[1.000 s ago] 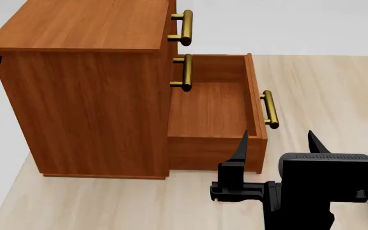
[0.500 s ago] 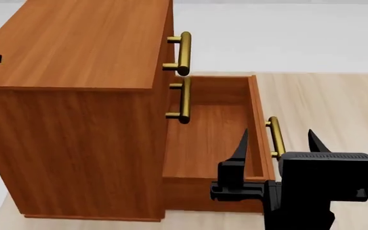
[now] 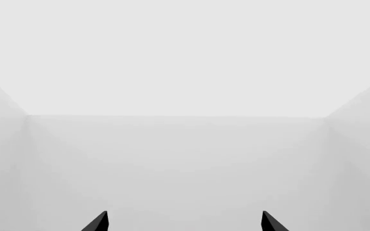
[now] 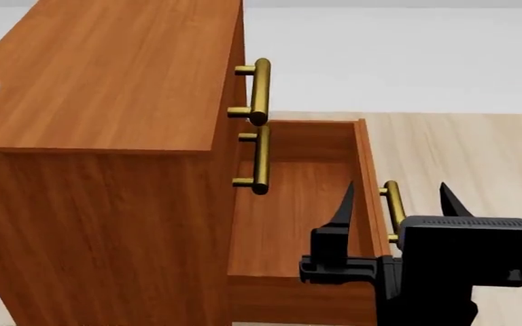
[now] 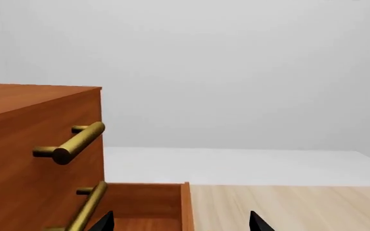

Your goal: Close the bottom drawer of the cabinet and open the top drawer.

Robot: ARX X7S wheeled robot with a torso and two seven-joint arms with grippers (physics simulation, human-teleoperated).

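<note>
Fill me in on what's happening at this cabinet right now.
A two-armed robot faces a reddish-brown cabinet. The bottom drawer is pulled well out and looks empty; the top drawer and the one under it are shut. The right gripper hangs open above the open drawer's front edge and brass handle, holding nothing and touching nothing. The left gripper is open too, facing only blank wall. Neither upper drawer has been dealt with yet.

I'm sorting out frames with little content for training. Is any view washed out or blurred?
Left wrist view: nearly blank, only pale grey walls and the left gripper fingertips. Head view: sharp, evenly lit, no glare on the cabinet. Right wrist view: sharp, with soft highlights on the top drawer handle.
</note>
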